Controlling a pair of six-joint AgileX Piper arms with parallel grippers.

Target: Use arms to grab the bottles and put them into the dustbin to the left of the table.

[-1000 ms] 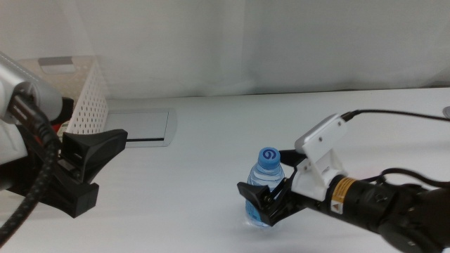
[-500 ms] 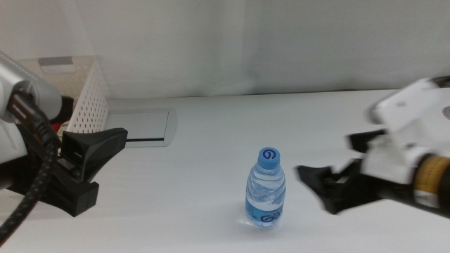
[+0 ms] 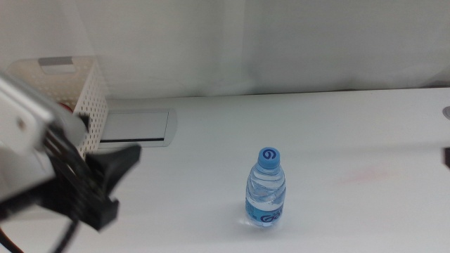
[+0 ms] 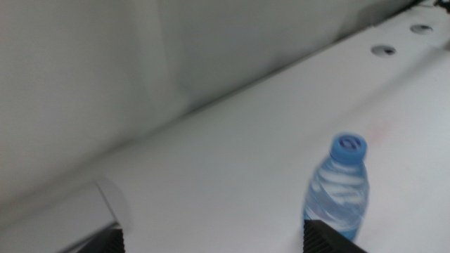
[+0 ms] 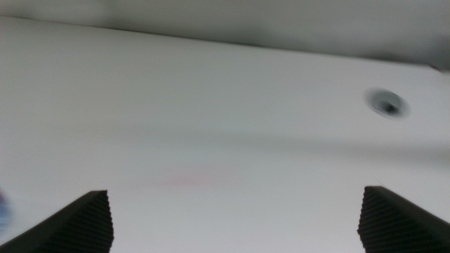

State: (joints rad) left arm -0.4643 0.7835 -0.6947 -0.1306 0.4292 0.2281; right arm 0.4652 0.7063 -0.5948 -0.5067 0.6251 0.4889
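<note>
The small clear water bottle with a blue cap stands upright on the white table, with nothing touching it. My left gripper is open and empty at the lower left, well to the left of the bottle. In the left wrist view the bottle stands ahead, near one jaw of that gripper. My right gripper is wide open and empty over bare table. The white perforated dustbin stands at the far left, with a bit of red showing inside. The orange bottle is hidden.
A flat grey panel lies in the table next to the dustbin. A white curtain hangs along the back. A round hole in the tabletop shows in the right wrist view.
My right gripper moved away from the water bottle and pulled back to the right, out of the middle view. My left arm has come down a little.
</note>
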